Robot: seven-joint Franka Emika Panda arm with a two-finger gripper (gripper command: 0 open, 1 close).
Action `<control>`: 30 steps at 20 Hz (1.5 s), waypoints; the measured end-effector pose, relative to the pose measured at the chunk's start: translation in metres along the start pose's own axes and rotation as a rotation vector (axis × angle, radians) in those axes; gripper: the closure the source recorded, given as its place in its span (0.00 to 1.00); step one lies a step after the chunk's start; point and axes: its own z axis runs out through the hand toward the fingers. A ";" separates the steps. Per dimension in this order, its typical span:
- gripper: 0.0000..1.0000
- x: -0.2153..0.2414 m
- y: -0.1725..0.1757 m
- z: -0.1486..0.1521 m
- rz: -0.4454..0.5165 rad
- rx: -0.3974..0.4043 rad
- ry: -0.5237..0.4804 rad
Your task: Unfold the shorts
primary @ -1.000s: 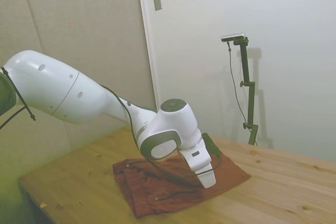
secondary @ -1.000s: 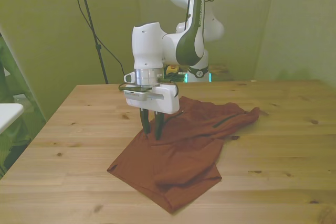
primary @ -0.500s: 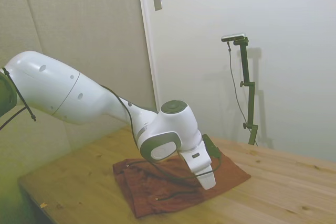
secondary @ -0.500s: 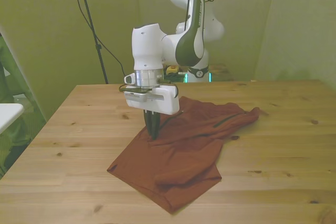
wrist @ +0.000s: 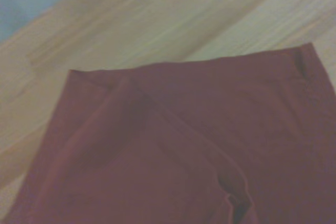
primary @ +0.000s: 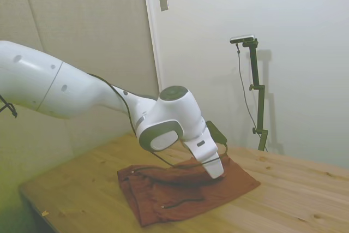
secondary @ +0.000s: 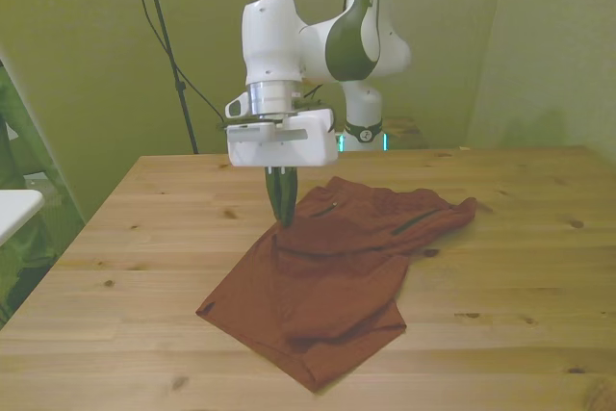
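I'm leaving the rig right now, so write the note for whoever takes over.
Hand: shut on a pinch of the shorts, raised a little above the table, so the cloth peaks up to the fingers.
Shorts: rust-brown, lying mid-table, mostly flat but folded, with a doubled layer toward the near edge in the front view. A dark pocket zip is set into the fabric.
Done: an upper layer is gripped and starting to lift.
Left: carry the held layer up and over to open the fold, release, then check that the shorts lie flat in a single spread.
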 end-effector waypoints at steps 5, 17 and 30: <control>1.00 -0.038 -0.045 -0.025 -0.080 0.033 -0.020; 1.00 -0.126 -0.159 -0.006 -0.124 0.048 -0.045; 1.00 -0.201 -0.226 0.074 -0.049 0.037 -0.091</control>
